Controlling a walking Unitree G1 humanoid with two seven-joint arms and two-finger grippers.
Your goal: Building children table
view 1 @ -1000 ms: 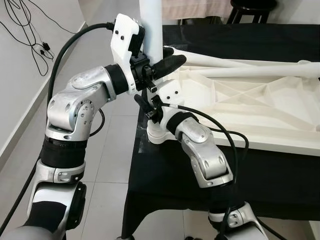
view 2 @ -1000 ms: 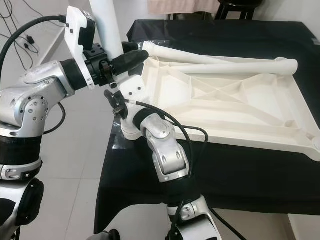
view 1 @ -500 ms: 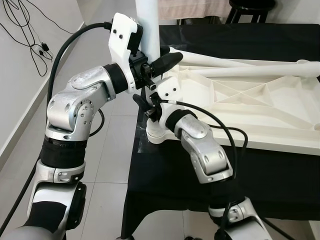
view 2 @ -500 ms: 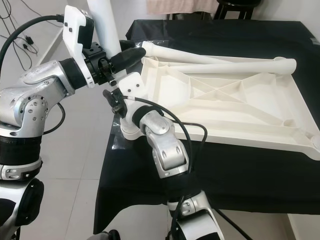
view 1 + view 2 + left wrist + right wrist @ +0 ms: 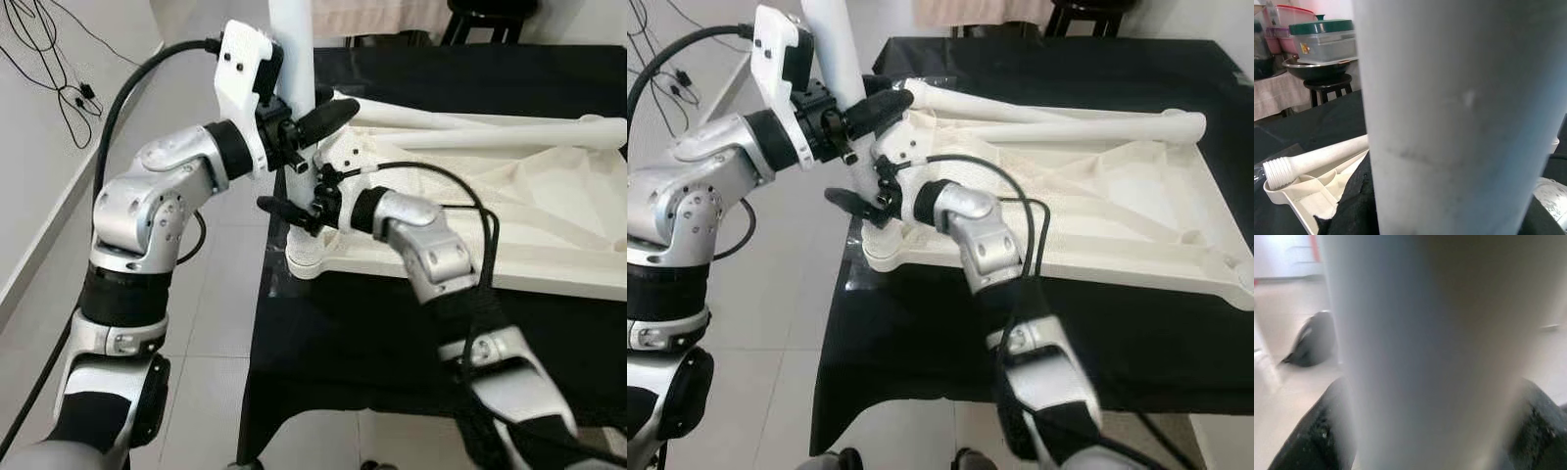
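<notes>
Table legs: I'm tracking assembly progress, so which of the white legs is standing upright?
The white leg at the upturned tabletop's near-left corner, gripped by the left gripper and right gripper. The two other legs lie flat.

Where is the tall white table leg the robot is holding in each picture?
Left eye view: the table leg stands upright at top centre-left, above the near-left corner of the upside-down tabletop.
Right eye view: it rises at top left.
Left wrist view: very close, a wide white column.
Right wrist view: a blurred white column.
Shared landmark: the black cloth under the tabletop.
</notes>
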